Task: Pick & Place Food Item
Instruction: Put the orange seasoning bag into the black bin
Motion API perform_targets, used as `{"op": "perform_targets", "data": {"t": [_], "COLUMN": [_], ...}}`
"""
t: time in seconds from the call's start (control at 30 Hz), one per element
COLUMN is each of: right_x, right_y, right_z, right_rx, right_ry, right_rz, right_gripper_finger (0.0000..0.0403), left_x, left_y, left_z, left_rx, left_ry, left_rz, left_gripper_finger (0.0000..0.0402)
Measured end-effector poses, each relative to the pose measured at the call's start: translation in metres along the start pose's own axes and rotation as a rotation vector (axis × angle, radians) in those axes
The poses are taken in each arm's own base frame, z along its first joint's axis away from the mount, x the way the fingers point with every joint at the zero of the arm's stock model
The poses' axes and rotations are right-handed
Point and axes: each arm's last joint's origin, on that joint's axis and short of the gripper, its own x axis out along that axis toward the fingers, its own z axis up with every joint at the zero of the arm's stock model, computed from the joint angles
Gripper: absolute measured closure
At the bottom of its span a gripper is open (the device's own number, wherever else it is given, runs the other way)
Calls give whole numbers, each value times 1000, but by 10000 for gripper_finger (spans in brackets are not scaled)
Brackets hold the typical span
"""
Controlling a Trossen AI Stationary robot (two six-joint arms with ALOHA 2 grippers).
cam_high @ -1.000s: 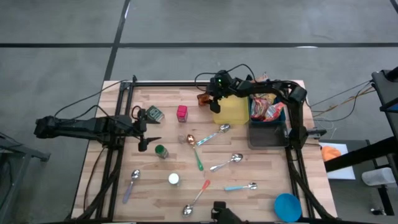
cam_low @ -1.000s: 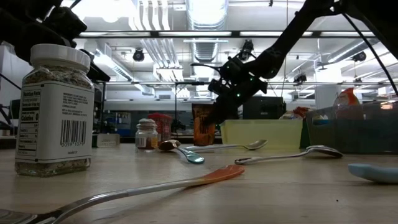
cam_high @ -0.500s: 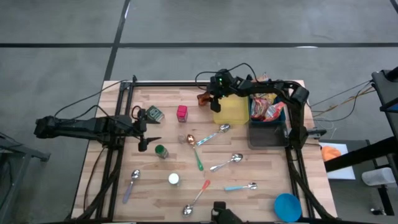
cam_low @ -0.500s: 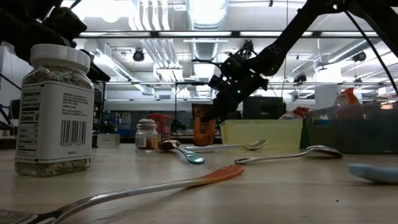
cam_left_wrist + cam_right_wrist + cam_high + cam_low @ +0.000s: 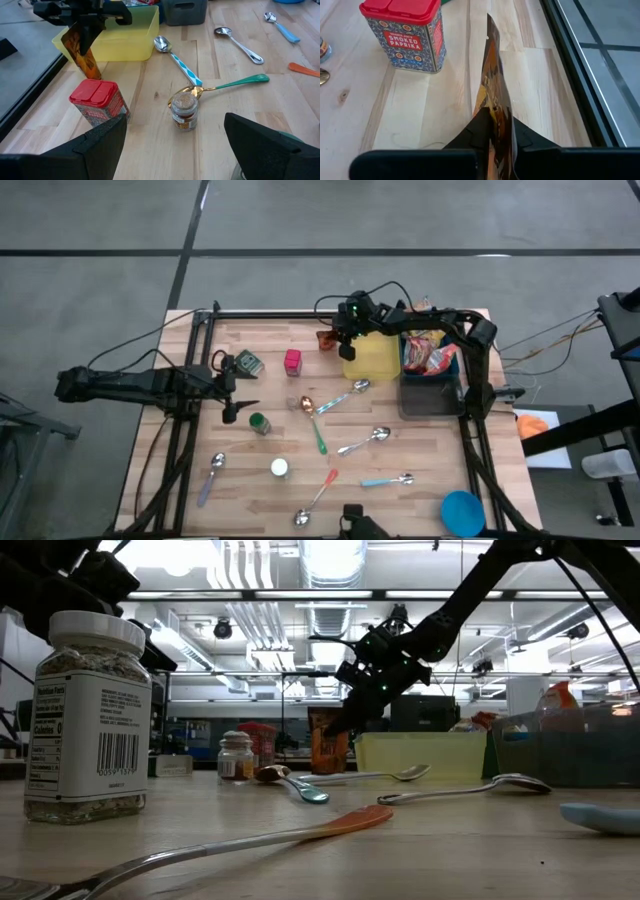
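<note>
Right fingers [image 5: 492,131] clenched on orange packet [image 5: 495,100], paprika tin [image 5: 402,32] beside; left fingers [image 5: 175,145] released, apart.

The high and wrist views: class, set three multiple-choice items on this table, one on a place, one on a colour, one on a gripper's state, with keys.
1. Where is the yellow bin? A beside the dark bin B at the near edge C under the left arm
2. The paprika tin has a lid of what colour? A green B red C blue
3. The right gripper is: A wide open B out of view C shut on the orange pouch

Key: A, the high view shows the bins side by side; B, the right wrist view shows the lid; C, its fingers pinch the pouch.
</note>
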Motion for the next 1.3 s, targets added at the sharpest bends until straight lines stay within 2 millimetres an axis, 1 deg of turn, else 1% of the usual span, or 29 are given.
{"op": "perform_targets", "data": {"t": [0.2, 0.43, 0.53, 0.7, 0.8, 0.93, 1.07, 1.17, 1.3], "right_x": [-1, -11, -18, -41, -56, -74, -89, -101, -119], "right_y": [0, 1, 3, 10, 18, 35, 54, 69, 87], "right_z": [1, 11, 18, 34, 44, 58, 69, 77, 82], "right_rx": [0, -12, -5, 35, 47, 45, 63, 120, 231], "right_ry": [-2, -30, -41, -49, -46, -32, 18, 35, 26], "right_rz": [-1, -13, -16, -12, -1, 16, -64, -119, -110], "right_gripper_finger": [385, 385, 385, 385, 385, 385, 385, 385, 385], "left_x": [0, 0, 0, 0, 0, 0, 0, 0, 0], "left_y": [0, 0, 0, 0, 0, 0, 0, 0, 0], "left_z": [0, 0, 0, 0, 0, 0, 0, 0, 0], "left_rx": [0, 0, 0, 0, 0, 0, 0, 0, 0], "left_ry": [0, 0, 0, 1, 2, 2, 2, 3, 4], "left_rz": [0, 0, 0, 0, 0, 0, 0, 0, 0], "left_gripper_finger": [61, 61, 61, 61, 61, 61, 61, 61, 61]}}
